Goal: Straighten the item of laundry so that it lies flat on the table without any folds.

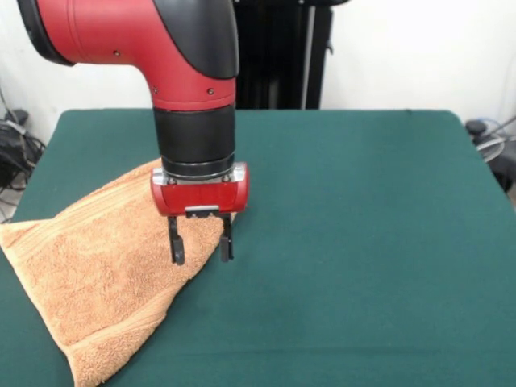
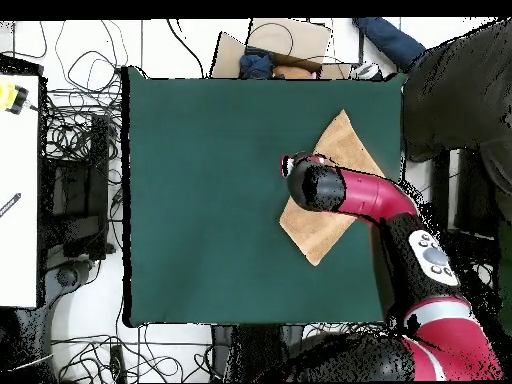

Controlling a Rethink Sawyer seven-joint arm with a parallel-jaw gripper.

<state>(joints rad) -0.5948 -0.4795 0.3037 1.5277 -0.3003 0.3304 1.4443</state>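
The item of laundry [image 1: 97, 274] is an orange-tan towel folded over into a rough triangle at the left of the green table [image 1: 363, 210]. One point of it lies near the front edge. My gripper [image 1: 201, 248] stands open and upright over the towel's right corner. One finger [image 1: 176, 248] is over the cloth and the other is over the cloth's edge. From overhead, the towel [image 2: 348, 150] lies as a diamond at the right of the table [image 2: 200, 200], with its middle hidden under my arm [image 2: 350, 195].
Green table top stretches wide to the right of the towel in the front view. Cables [image 2: 80, 150] lie on the floor round the table. A cardboard piece [image 2: 285, 40] and a dark bulky shape [image 2: 460, 90] sit beyond the table's edges.
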